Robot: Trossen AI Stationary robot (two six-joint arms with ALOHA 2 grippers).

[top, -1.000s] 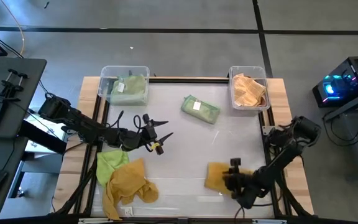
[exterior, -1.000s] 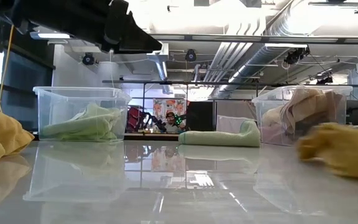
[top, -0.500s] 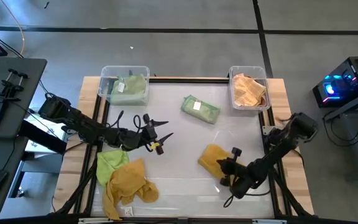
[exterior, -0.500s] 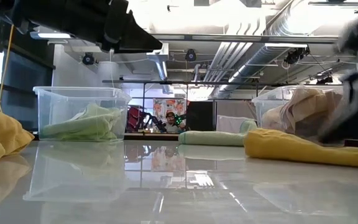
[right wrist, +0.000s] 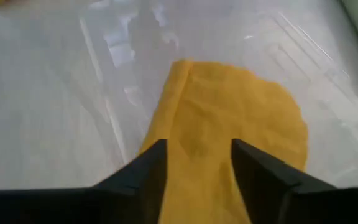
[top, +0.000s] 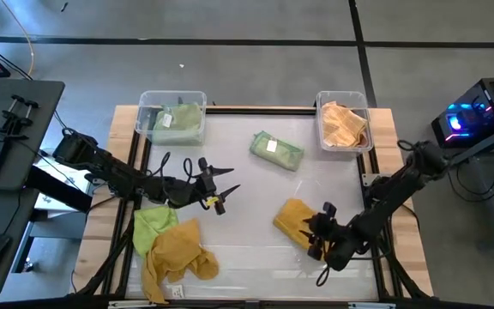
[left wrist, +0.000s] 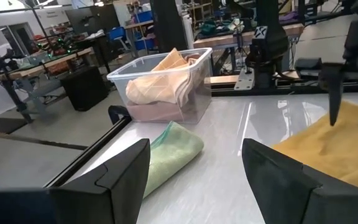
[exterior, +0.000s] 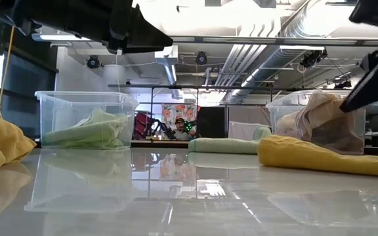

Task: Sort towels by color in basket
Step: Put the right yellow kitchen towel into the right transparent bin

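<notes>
A mustard yellow towel [top: 293, 221] lies flat on the table at the near right; it also shows in the right wrist view [right wrist: 229, 124] and the low view [exterior: 320, 156]. My right gripper [top: 318, 233] is open and hovers just above its near-right part, touching nothing. My left gripper [top: 225, 182] is open and empty above the table's middle left. A folded pale green towel [top: 276, 150] lies at the far middle. A lime towel [top: 154, 226] and another mustard towel [top: 180, 253] lie heaped at the near left.
A clear basket [top: 144, 103] at the far left holds a green towel. A clear basket [top: 324, 101] at the far right holds tan towels. Bare table shows between the folded green towel and the near edge.
My right gripper has carried the mustard towel from the near edge toward the table's middle, laid it flat, let go and risen a little. The towel, bunched before, now lies spread on the table.
</notes>
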